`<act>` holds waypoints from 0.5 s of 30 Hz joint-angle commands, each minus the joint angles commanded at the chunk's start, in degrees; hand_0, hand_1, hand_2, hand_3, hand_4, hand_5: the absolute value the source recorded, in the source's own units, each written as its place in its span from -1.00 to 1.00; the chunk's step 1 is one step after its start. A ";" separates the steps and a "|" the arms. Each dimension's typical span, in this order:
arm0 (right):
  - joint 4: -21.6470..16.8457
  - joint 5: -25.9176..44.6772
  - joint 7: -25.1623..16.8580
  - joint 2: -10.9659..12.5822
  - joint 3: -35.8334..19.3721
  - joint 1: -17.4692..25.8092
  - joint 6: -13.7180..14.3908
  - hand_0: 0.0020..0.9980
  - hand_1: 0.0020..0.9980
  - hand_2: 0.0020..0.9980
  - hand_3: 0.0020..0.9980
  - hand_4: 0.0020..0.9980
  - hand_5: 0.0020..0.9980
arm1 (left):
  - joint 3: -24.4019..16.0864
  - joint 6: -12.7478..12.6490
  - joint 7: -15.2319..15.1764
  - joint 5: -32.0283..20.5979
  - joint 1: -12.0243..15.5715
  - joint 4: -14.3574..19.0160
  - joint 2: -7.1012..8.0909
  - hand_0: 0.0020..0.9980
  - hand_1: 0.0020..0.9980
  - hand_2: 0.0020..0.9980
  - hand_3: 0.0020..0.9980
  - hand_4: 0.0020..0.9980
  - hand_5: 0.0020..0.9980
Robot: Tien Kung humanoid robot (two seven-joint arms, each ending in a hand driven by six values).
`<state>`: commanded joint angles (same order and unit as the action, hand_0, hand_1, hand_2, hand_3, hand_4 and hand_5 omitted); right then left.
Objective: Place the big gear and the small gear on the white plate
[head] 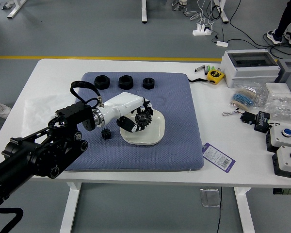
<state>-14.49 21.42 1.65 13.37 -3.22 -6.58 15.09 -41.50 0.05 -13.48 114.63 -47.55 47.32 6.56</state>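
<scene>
Left hand (pixel 123 108) holds one gear (pixel 143 119) (of two).

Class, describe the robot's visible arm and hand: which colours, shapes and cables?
The left arm is black with rounded joint housings. A silvery wrist band meets the left hand, white-backed with black fingers. A black cable loops nearby.

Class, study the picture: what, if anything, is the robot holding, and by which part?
The left hand holds the big gear, seemingly by its toothed rim; the exact contact points cannot be told.
</scene>
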 joint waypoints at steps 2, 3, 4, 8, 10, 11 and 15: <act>0.00 -0.06 -0.03 0.05 -0.04 -0.04 0.02 0.31 0.29 0.46 0.16 0.58 0.43 | 0.29 0.06 0.37 -0.33 -0.53 -1.04 -0.55 -0.26 -0.21 -0.07 0.12 0.20 -1.00; 0.00 -0.08 -0.03 0.05 -0.05 -0.04 0.02 0.31 0.29 0.46 0.16 0.58 0.43 | 0.39 0.01 0.43 -0.39 -0.65 -1.28 -0.69 -0.22 -0.06 0.05 0.20 0.67 -1.00; 0.01 -0.09 -0.06 0.06 -0.11 -0.05 0.06 0.31 0.29 0.46 0.16 0.58 0.43 | 0.55 -0.51 0.41 -0.67 -0.83 -1.79 -0.95 -0.22 -0.06 0.05 0.20 0.67 -1.00; 0.00 -0.30 -0.05 0.08 -0.24 -0.12 0.14 0.31 0.29 0.46 0.16 0.58 0.43 | 0.83 -1.55 0.83 -0.92 -1.26 -3.13 -1.66 -0.22 -0.06 0.05 0.20 0.67 -1.00; 0.00 -0.42 -0.01 0.09 -0.28 -0.14 0.15 0.31 0.29 0.46 0.16 0.58 0.43 | 0.91 -1.30 1.24 -0.80 -1.32 -3.32 -1.76 -0.07 0.05 0.18 0.42 1.00 -0.83; 0.01 -0.29 -0.03 0.09 -0.26 -0.13 0.14 0.31 0.29 0.46 0.16 0.58 0.43 | 1.04 -0.67 1.88 -0.68 -1.40 -3.57 -1.87 -0.07 0.05 0.18 0.42 1.00 -0.83; 0.00 -0.01 -0.11 0.07 -0.17 -0.15 0.16 0.31 0.29 0.46 0.16 0.58 0.43 | 1.03 0.23 2.75 -1.08 -1.46 -4.14 -2.04 -0.07 0.05 0.18 0.42 1.00 -0.83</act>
<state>-14.49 21.41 1.54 13.44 -3.39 -6.73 15.25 -40.46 0.28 -10.74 113.55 -49.01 43.18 4.51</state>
